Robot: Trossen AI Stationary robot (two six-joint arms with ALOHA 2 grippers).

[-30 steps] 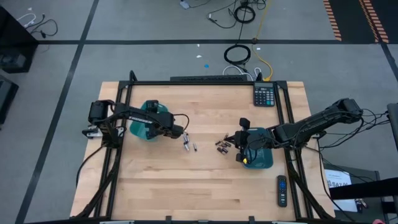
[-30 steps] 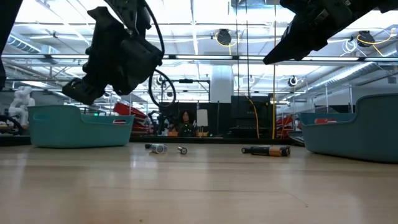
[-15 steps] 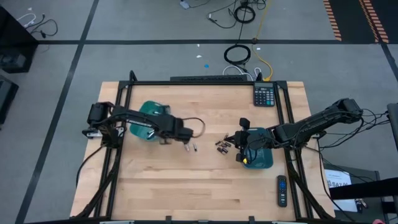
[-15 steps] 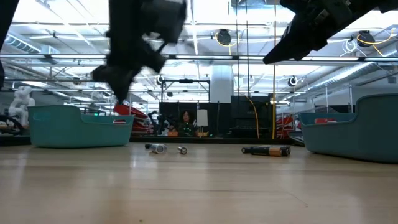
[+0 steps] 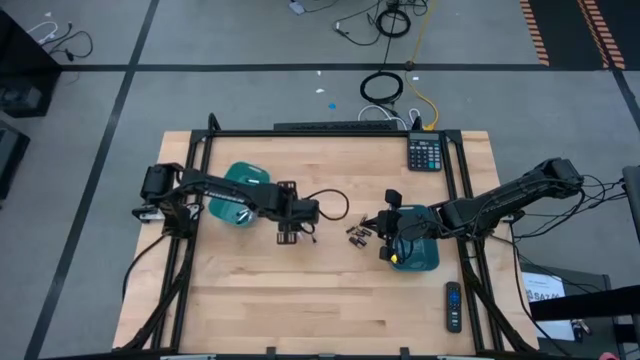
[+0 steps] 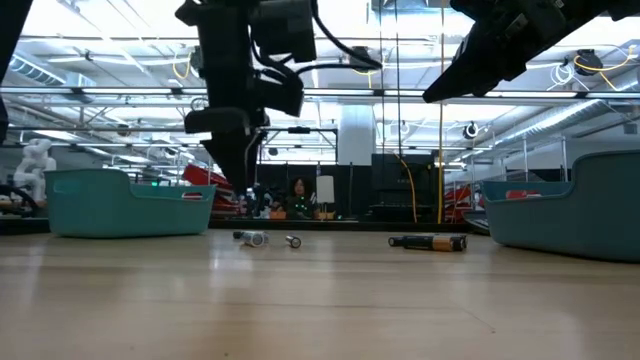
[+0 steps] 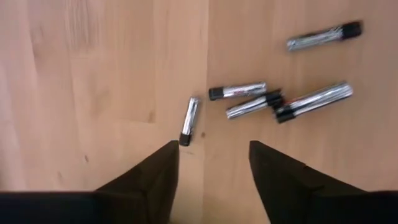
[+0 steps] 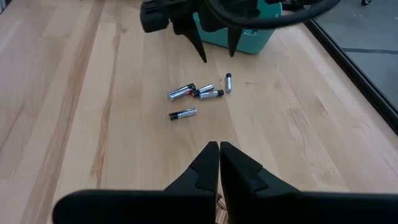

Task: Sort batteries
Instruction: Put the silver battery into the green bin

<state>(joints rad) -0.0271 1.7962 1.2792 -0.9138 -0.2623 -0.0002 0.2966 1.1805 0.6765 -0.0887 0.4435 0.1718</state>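
Note:
Several silvery batteries (image 7: 236,91) lie loose on the wooden table, also seen in the high view (image 5: 309,237) and the low view (image 6: 255,238). My left gripper (image 7: 213,158) hangs open above them, fingers pointing down (image 5: 290,238), and touches none; the nearest cell (image 7: 190,120) lies just beyond its fingertips. A small cluster of dark brown batteries (image 5: 357,233) lies nearer the right teal tray (image 5: 422,256). My right gripper (image 8: 219,148) is shut and hovers by that tray's left rim (image 5: 375,226), close to the brown cells. The left teal tray (image 5: 240,195) sits partly under the left arm.
A black calculator (image 5: 425,152) lies at the table's far right corner and a black remote control (image 5: 453,305) near the right near edge. Dark frame rails (image 5: 195,170) run along the table's sides. Bare wood stretches across the near half of the table.
My left gripper has swung from over the left teal tray toward the table's right, arriving over the silvery batteries. It has tipped so that its fingers point down and has come lower. The batteries and my right arm have kept still.

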